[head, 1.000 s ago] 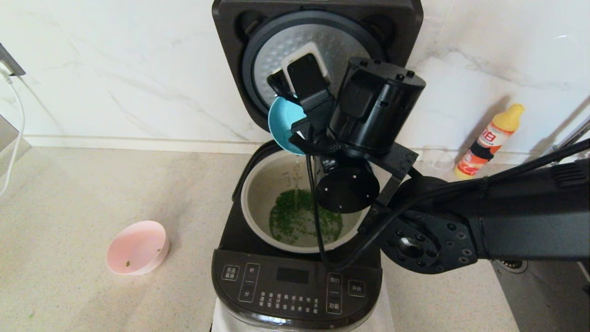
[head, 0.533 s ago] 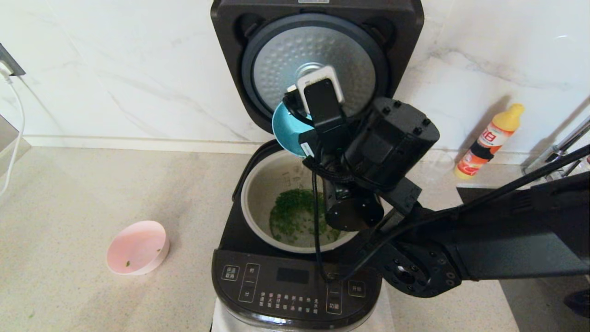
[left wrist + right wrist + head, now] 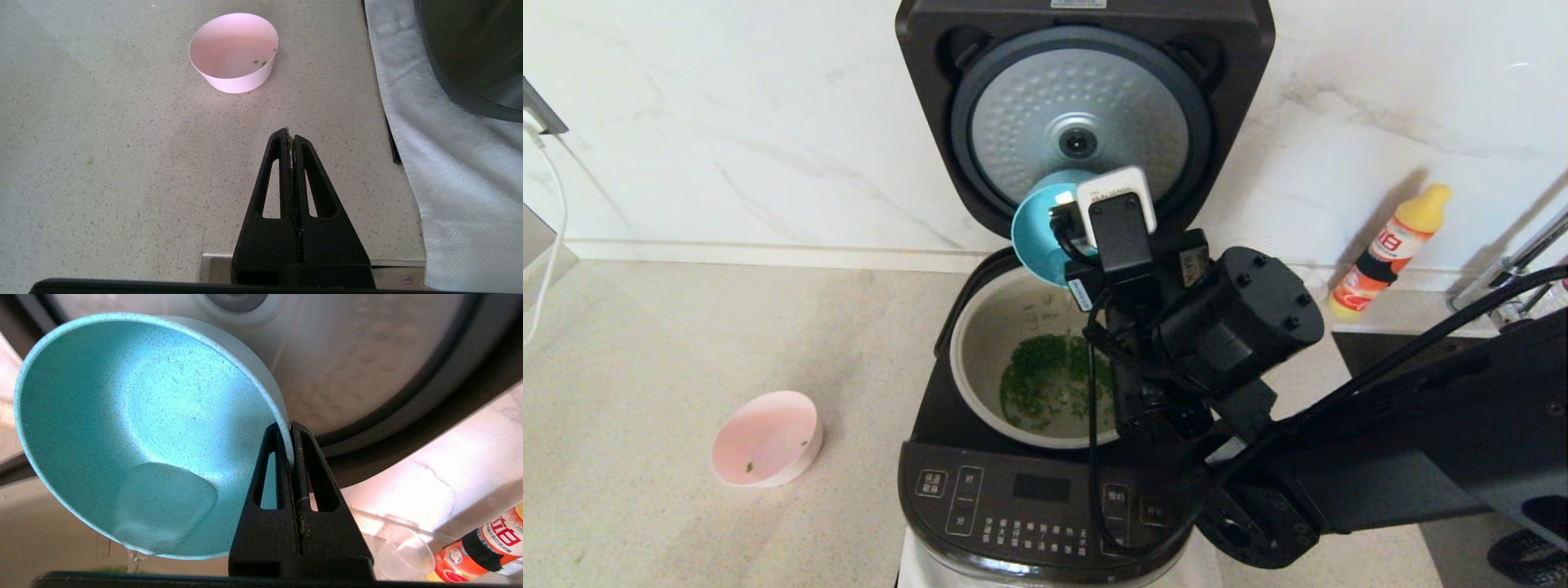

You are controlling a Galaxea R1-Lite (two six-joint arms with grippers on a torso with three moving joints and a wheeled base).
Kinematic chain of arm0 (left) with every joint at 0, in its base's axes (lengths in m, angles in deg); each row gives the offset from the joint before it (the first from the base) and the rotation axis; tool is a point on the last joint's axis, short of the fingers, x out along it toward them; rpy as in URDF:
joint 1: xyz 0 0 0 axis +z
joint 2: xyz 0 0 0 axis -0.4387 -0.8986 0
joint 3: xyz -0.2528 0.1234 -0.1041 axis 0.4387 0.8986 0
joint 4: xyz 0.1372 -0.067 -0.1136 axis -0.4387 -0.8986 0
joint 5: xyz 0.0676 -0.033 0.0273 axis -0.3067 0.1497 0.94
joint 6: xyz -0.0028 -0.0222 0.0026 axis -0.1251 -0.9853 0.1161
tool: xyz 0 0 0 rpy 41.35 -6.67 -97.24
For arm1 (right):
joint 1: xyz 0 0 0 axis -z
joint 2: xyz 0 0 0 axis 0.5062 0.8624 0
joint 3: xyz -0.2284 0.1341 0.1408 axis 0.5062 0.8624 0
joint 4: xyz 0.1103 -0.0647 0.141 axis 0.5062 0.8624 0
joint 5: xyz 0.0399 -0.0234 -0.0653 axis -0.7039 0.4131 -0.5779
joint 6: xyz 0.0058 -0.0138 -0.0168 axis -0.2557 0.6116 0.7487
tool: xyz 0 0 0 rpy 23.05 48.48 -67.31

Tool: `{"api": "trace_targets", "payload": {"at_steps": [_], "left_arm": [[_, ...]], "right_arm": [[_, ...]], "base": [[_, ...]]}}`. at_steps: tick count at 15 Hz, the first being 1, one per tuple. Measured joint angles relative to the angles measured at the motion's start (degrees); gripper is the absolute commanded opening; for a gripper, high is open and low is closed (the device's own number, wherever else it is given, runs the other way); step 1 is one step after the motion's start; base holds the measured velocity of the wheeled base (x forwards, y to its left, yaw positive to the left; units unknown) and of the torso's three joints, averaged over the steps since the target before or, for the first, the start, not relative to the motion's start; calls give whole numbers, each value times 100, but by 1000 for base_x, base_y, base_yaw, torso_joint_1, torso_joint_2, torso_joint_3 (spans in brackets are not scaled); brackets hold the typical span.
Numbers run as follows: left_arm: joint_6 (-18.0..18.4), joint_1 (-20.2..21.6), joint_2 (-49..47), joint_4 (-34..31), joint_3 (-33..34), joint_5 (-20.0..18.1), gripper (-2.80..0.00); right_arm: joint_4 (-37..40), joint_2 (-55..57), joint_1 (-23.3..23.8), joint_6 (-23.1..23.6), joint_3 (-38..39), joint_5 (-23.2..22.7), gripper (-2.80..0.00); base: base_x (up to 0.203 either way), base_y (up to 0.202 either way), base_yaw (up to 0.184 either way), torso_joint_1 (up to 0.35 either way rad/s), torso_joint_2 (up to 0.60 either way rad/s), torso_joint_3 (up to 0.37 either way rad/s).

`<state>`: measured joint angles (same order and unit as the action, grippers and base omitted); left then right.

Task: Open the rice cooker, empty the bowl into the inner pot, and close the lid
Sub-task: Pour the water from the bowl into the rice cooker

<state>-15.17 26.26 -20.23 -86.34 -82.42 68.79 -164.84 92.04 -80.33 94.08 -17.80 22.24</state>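
1. The right tool (image 3: 291,426) is pinching the rim of the blue bowl (image 3: 1036,238). The bowl is tipped over the inner pot (image 3: 980,343), just in front of the open lid (image 3: 1078,122). It holds only a thin edge, so the bowl could slip and fall into the pot.
2. A little water (image 3: 163,506) sits in the low side of the bowl. If the arm swings away too soon, drips could land on the rice cooker (image 3: 1045,498) buttons or the counter (image 3: 686,327).
3. The bowl is very near the lid's silver underside. A bump there could knock the bowl loose.
4. The green bits (image 3: 1049,380) are in the pot. The lid is up, so closing it is not yet done.
5. The left tool (image 3: 291,141) is pressed together, holding nothing, above the counter near the pink bowl (image 3: 233,53).
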Motion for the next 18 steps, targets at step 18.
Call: {"api": "trace_targets", "payload": {"at_steps": [18], "left_arm": [[2,0,0,0,0,0,-280]], "right_arm": [[853,-710,8,203,-13,-54,-280]], "base": [[0,0,0,0,0,0]]}}
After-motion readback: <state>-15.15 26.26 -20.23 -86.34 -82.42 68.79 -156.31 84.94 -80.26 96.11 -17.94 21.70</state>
